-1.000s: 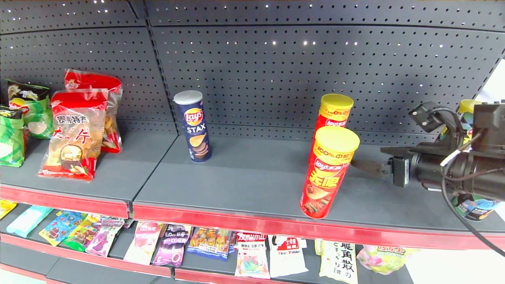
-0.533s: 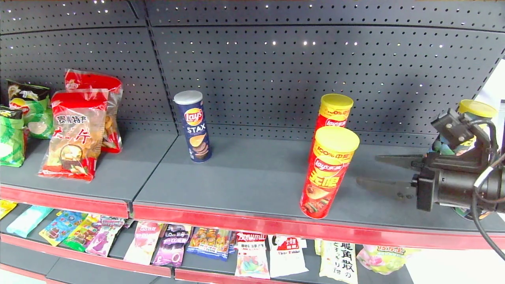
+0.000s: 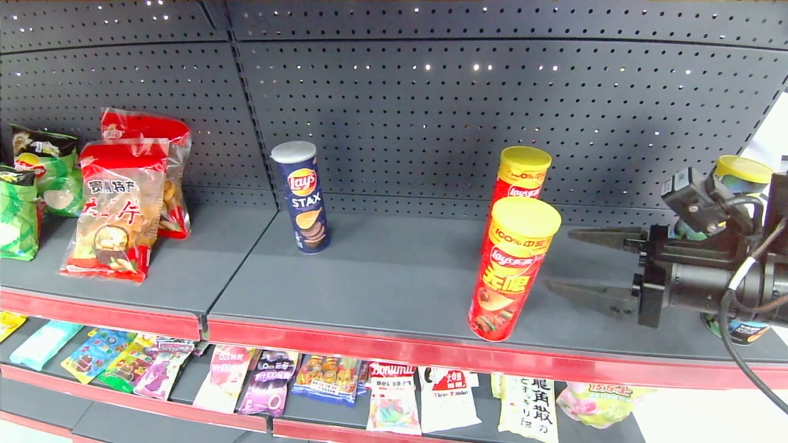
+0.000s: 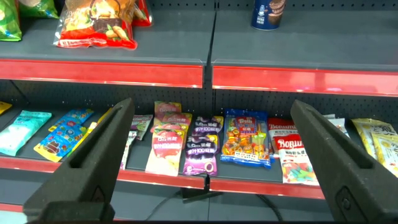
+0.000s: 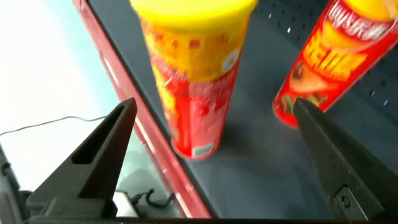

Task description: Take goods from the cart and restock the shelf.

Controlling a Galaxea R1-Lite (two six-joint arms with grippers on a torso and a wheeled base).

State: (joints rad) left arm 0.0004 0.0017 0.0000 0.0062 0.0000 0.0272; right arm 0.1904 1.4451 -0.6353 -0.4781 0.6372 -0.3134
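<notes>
Two red chip cans with yellow lids stand upright on the grey shelf (image 3: 394, 283), one at the front (image 3: 514, 271) and one behind it (image 3: 520, 175). My right gripper (image 3: 559, 259) is open just to the right of the front can, level with its middle, with nothing between its fingers. In the right wrist view the front can (image 5: 193, 81) stands near the shelf's red edge, ahead of the open right gripper (image 5: 212, 104), and the rear can (image 5: 336, 56) is farther in. My left gripper (image 4: 211, 106) is open and empty, lower down, facing the lower shelf's snack packets (image 4: 205, 146).
A blue chip can (image 3: 301, 197) stands upright mid-shelf. Red snack bags (image 3: 117, 209) and green bags (image 3: 18, 209) fill the shelf's left end. Another yellow-lidded can (image 3: 742, 169) stands behind my right arm. The pegboard back wall (image 3: 431, 111) closes the rear.
My right gripper's fingers have stayed apart beside the front red can. The arm drew back to the right, then edged left again. The cans have not moved.
</notes>
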